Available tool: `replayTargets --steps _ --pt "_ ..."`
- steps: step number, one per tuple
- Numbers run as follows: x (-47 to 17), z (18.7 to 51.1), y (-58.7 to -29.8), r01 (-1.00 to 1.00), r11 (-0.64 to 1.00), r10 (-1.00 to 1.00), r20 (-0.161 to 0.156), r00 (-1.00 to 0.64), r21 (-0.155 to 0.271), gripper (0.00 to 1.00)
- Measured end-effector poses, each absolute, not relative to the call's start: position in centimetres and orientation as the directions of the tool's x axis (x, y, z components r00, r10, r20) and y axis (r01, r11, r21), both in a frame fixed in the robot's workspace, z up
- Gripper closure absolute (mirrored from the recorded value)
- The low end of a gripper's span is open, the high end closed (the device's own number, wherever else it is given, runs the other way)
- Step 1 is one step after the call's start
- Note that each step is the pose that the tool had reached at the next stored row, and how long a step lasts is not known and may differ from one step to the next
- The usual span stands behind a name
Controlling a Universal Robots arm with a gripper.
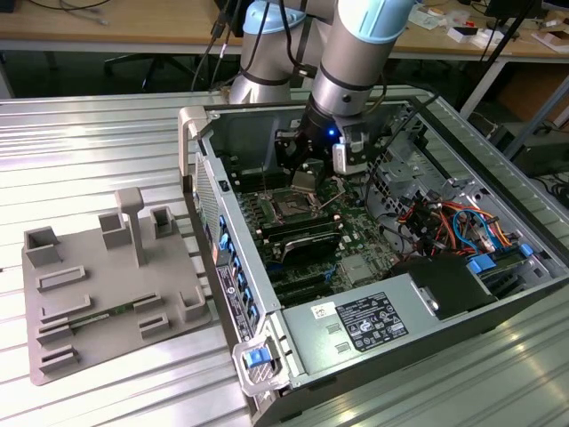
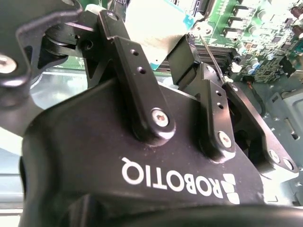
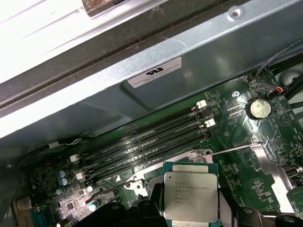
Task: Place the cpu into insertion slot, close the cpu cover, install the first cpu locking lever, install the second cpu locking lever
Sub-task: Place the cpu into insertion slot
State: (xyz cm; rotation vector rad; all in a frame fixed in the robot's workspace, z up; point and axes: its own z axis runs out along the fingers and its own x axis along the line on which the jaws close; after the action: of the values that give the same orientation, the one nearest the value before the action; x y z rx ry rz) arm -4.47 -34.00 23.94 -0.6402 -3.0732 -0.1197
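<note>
Cpu (image 3: 191, 196) clamped in end effector (image 2: 147, 38)

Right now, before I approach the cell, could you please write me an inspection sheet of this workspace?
Surface: ribbed metal table, carrying an open case.
Job's things: cpu in the hand; socket close under the hand; cover likely the silvery plate beside the cpu, state unclear.
Clutter: grey tray on the table, at the exterior view's left of the case.
Hand: shut on the cpu.
Cables: orange and blue cables inside the case, apart from the hand.
Surroundings: wooden desks behind the table.
</note>
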Motion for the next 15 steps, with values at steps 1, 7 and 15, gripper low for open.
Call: replayTargets --steps 1,7,15 --pt "-4.47 23.93 -33.99 0.403 0.912 0.403 0.016 -0.915 0.074 0.45" --pt "-4.47 23.86 -33.99 0.429 0.9 0.429 0.015 -0.903 0.073 0.45" --pt "-4.47 23.77 -33.99 0.464 0.883 0.464 0.014 -0.886 0.072 0.45"
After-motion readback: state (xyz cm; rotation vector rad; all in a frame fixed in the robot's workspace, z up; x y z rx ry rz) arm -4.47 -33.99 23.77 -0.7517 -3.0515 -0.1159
